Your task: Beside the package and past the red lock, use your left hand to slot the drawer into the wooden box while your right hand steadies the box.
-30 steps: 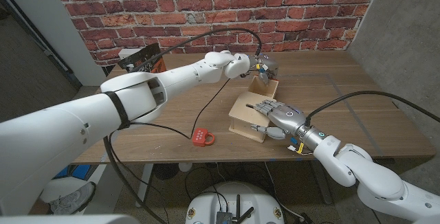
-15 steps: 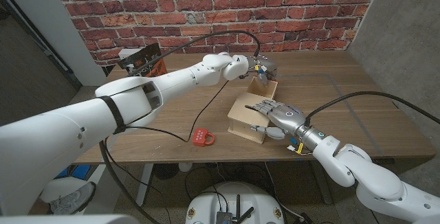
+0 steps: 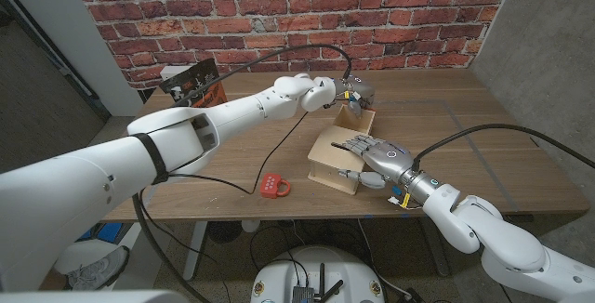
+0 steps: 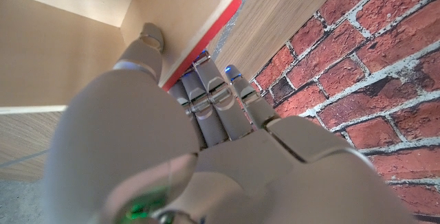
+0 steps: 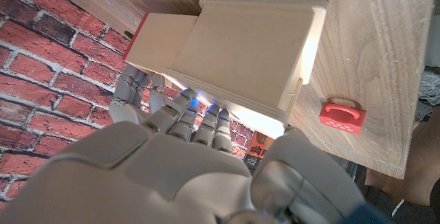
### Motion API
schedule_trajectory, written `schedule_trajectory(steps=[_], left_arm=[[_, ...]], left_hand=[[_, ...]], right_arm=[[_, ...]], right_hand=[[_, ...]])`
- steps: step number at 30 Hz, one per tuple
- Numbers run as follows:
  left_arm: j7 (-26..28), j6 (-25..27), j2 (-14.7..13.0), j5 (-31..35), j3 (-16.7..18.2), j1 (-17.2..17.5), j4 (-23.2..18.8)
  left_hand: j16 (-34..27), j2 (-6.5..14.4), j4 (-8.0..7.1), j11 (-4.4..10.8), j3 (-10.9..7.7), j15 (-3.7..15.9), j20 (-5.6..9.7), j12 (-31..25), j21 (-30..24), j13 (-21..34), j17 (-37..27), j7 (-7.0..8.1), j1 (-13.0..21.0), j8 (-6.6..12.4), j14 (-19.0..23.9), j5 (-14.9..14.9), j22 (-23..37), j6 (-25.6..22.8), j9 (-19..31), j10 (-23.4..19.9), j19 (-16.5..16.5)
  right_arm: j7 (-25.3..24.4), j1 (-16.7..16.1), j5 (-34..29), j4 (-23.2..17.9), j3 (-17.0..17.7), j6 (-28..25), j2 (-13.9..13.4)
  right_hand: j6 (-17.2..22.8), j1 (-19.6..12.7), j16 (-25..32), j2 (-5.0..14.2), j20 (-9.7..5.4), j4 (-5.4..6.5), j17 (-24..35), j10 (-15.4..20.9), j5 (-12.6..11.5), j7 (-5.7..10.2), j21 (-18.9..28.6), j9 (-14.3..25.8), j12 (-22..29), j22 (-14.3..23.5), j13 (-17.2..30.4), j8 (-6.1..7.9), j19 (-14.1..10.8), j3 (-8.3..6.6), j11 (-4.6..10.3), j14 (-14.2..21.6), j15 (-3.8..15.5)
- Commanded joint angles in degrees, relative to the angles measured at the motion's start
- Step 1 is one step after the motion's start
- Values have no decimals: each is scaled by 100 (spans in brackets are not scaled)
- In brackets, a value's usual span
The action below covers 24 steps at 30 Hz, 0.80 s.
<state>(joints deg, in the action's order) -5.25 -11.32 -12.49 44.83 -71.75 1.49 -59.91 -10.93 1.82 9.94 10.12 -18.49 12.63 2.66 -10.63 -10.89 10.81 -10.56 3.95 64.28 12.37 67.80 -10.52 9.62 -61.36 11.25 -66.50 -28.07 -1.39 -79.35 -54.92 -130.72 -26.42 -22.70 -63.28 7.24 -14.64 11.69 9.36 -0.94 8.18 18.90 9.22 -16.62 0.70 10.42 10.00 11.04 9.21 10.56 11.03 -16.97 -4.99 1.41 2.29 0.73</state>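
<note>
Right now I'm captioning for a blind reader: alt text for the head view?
The left hand holds a drawer partly slotted into a wooden box that the right hand steadies. A red lock lies nearer on the table; a brick wall stands behind.
</note>
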Motion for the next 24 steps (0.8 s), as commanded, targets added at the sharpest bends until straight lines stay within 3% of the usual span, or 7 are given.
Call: schedule_trajectory(steps=[1, 15, 24], left_arm=[[140, -43, 70, 267, -134, -72, 131], [24, 21, 280, -33, -22, -127, 408], [-124, 154, 414, -242, 2, -199, 520]], left_hand=[[-50, 417, -23, 144, -20, 140, 885, -43, 19, 23, -5, 131, 380, 70, 109, -44, 4, -192, -3, -141, -7], [-49, 417, -24, 144, -19, 140, 886, -44, 20, 23, -4, 129, 380, 70, 108, -44, 4, -191, -3, -144, -5], [-48, 417, -25, 143, -17, 140, 885, -46, 20, 23, -4, 123, 379, 69, 107, -44, 4, -188, -3, -149, -4]], right_arm=[[-24, 46, 53, 44, 13, 34, 12], [-9, 124, 103, 94, 4, 117, -16], [45, 137, -198, 69, -103, 5, 18]], right_hand=[[57, 57, 21, 24, -2, 8, -2, 22, 7, -4, 29, 33, 29, 32, 29, 34, -51, -41, -46, 48, 16], [57, 57, 21, 24, -2, 8, -2, 22, 7, -4, 29, 33, 29, 32, 29, 34, -51, -41, -46, 48, 16], [57, 57, 21, 24, -2, 8, -2, 22, 7, -4, 29, 33, 29, 32, 29, 34, -51, -41, -46, 48, 16]])
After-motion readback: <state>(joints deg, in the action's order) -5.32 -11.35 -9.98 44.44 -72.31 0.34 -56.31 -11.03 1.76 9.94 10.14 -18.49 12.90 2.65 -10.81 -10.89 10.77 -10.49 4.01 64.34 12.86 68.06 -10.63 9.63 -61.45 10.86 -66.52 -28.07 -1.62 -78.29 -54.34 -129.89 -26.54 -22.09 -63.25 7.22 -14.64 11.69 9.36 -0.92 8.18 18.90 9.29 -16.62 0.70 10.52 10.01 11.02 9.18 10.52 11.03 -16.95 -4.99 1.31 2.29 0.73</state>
